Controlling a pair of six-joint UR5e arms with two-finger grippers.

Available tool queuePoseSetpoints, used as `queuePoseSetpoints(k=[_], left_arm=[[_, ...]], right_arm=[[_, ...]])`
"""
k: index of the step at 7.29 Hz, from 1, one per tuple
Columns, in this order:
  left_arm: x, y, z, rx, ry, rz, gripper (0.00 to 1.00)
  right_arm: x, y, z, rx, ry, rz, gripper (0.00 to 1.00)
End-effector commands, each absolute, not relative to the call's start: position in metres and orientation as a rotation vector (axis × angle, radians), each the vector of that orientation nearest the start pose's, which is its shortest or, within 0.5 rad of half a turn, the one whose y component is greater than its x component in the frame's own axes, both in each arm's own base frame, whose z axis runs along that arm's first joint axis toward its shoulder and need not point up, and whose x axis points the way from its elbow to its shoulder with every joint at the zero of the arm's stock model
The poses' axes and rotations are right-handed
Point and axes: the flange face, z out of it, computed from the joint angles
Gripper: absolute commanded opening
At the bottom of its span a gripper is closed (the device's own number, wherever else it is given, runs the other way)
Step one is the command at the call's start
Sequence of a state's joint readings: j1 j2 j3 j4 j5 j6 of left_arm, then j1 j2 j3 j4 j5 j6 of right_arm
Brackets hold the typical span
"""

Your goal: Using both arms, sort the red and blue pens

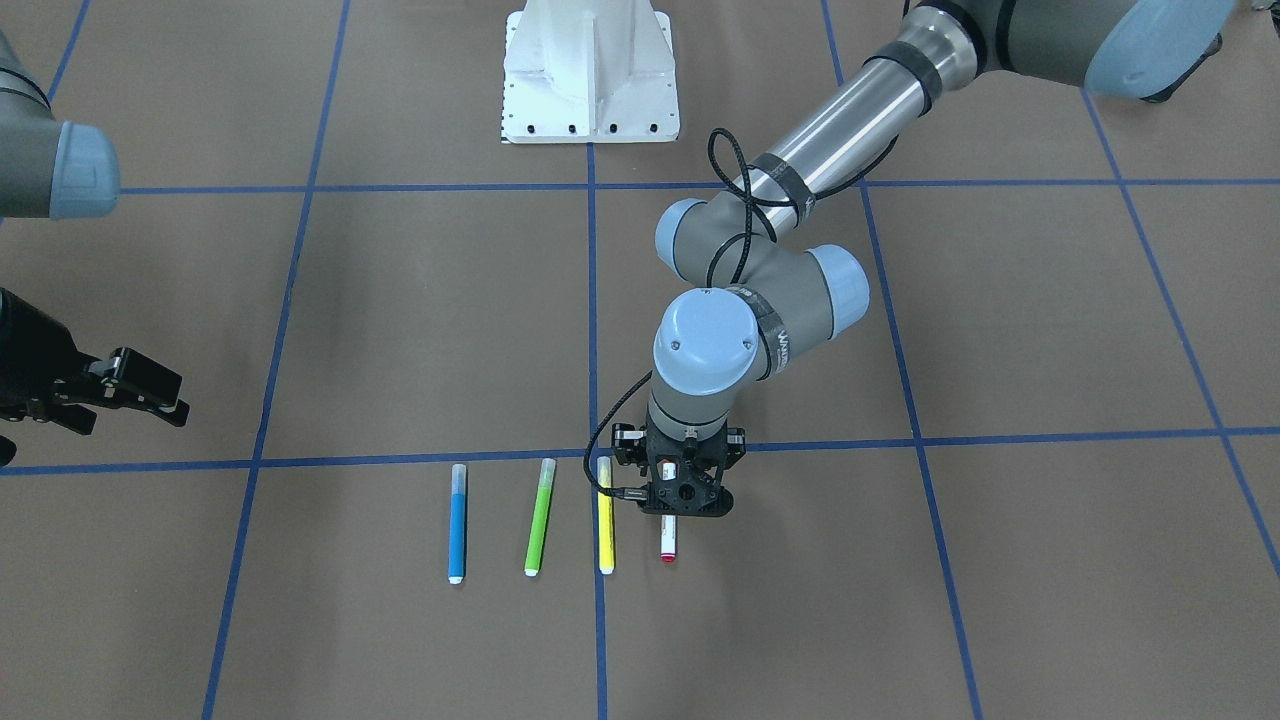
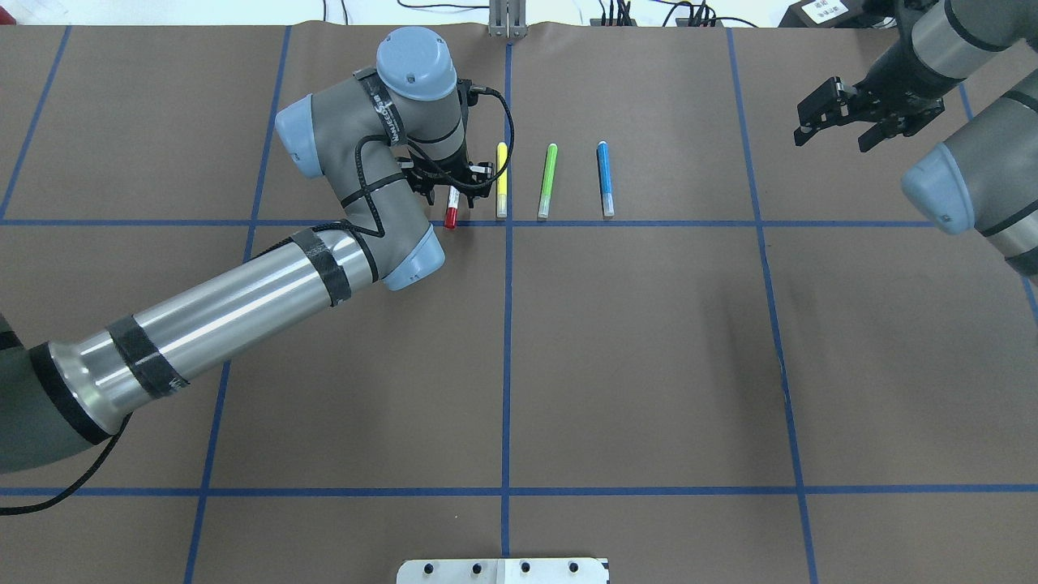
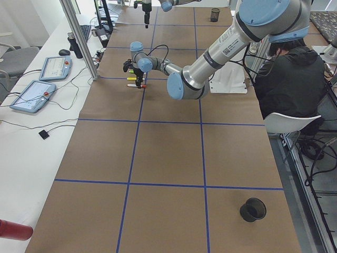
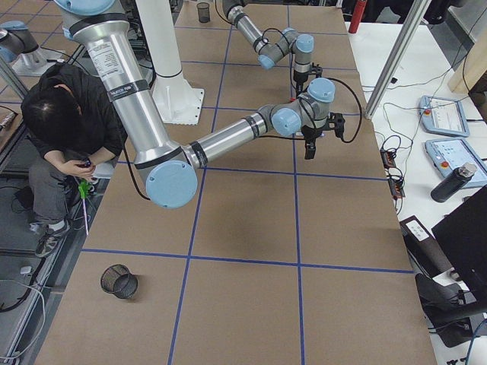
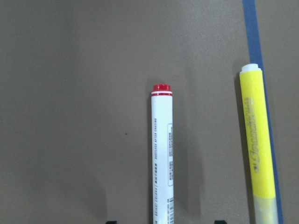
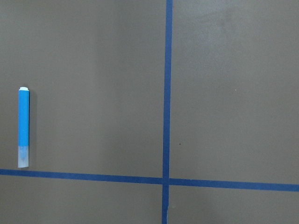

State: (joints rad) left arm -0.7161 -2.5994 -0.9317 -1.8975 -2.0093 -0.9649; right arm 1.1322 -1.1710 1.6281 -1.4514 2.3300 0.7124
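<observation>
The red pen (image 5: 162, 154), white-barrelled with a red end, lies on the brown table at one end of a row of markers. My left gripper (image 2: 452, 185) hangs straight over it, open. Its fingertips (image 5: 110, 221) sit on either side of the barrel, apart from it. From the front, only the red pen's butt end (image 1: 668, 543) pokes out below my left gripper (image 1: 683, 497). The blue pen (image 2: 604, 178) (image 1: 457, 525) (image 6: 24, 128) lies at the other end of the row. My right gripper (image 2: 839, 120) (image 1: 120, 392) hovers open and empty, well off to the side of the blue pen.
A yellow marker (image 2: 501, 180) (image 5: 258, 144) and a lime-green marker (image 2: 548, 180) lie between the two pens. Blue tape lines cross the table. The white pedestal base (image 1: 590, 80) stands at the robot's side. A black mesh cup (image 3: 253, 209) sits far off; a seated person (image 3: 292, 79) is beside the table.
</observation>
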Motion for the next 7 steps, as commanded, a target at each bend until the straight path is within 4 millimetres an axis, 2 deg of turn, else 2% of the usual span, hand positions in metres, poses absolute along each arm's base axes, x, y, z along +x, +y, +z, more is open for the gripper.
queuePoseSetpoints(k=[1,4,5,6,7], left_arm=[[0.5932,-0.6317,0.2366,0.096,0.812,0.057,0.56],[0.5941,-0.6324,0.2404,0.091,0.806,0.055,0.48],[0.5942,-0.6326,0.2414,0.089,0.804,0.055,0.39],[0.5945,-0.6328,0.2429,0.087,0.802,0.052,0.22],[0.5945,-0.6328,0.2433,0.085,0.799,0.052,0.0]], right_arm=[[-0.2135,-0.6074,0.3868,0.056,-0.916,0.043,0.99],[-0.2136,-0.6073,0.3871,0.048,-0.916,0.052,0.99],[-0.2135,-0.6071,0.3858,0.05,-0.919,0.057,0.99],[-0.2135,-0.6071,0.3858,0.05,-0.919,0.057,0.99],[-0.2135,-0.6071,0.3856,0.051,-0.92,0.056,0.99]])
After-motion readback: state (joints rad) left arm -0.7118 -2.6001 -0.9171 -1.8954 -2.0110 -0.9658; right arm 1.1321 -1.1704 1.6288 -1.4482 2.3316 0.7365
